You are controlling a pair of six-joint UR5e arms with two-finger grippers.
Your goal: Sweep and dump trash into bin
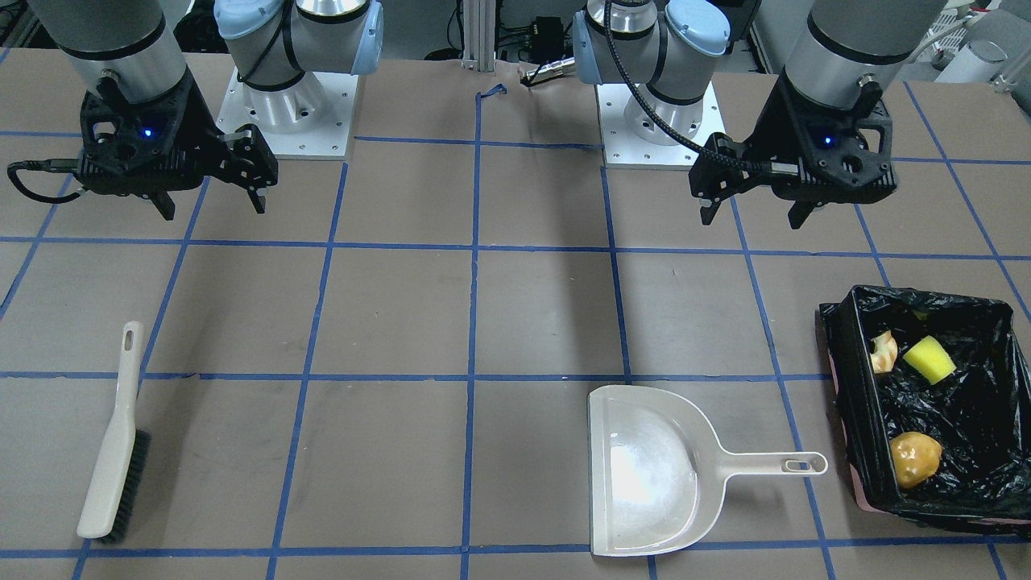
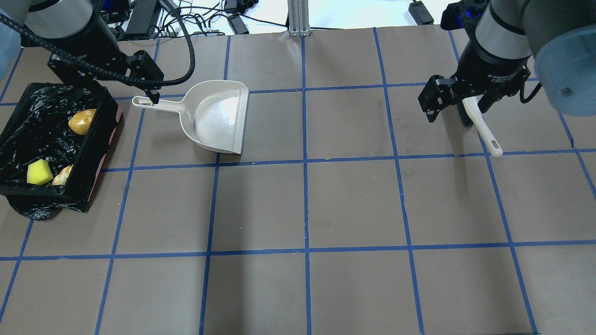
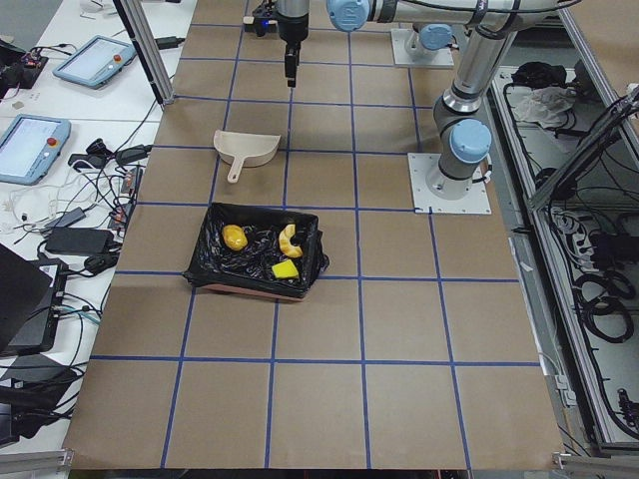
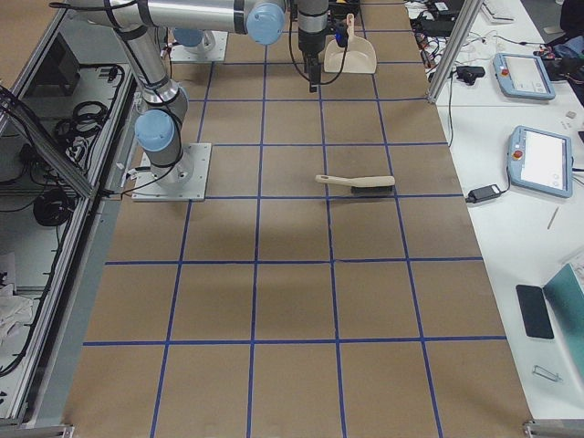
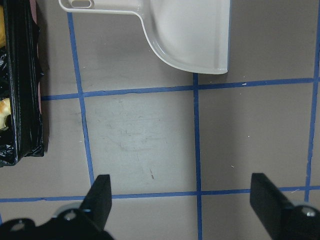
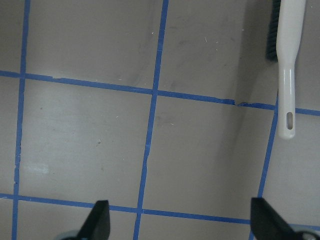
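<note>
Looks like the closing stage: counting all the trash (image 2: 39,172) inside the bin (image 1: 866,403) already, with the rind slice (image 1: 884,352) and sponge (image 1: 928,359) just beside each other at one end and the potato (image 1: 915,459) apart at the other. Scanning the bench (image 1: 515,322) from every side and spotting nothing loose left to sweep. Finding the dustpan (image 1: 644,471) flat and empty, handle aimed at the bin, and the brush (image 1: 117,447) lying well apart at the opposite end. Seeing the left gripper (image 1: 753,213) raised clear of the bench, jaws spread wide, carrying nothing; same for the right gripper (image 1: 213,205), wide and empty. Reading from across the bench: bin between 4 and 5 o'clock from the left gripper, well apart and lower; dustpan near 7 o'clock from it; brush near 7 o'clock from the right gripper. Checking the left wrist view: dustpan up at 12 o'clock, black bin wall hugging the 9 o'clock edge. Checking the right wrist view: brush handle up around 1 o'clock. Judging the next move: probably no grasp needed, just drawing both arms back and parking; should tidying be wanted, would call for lowering over a handle with the jaws kept wide, then closing across it.
</note>
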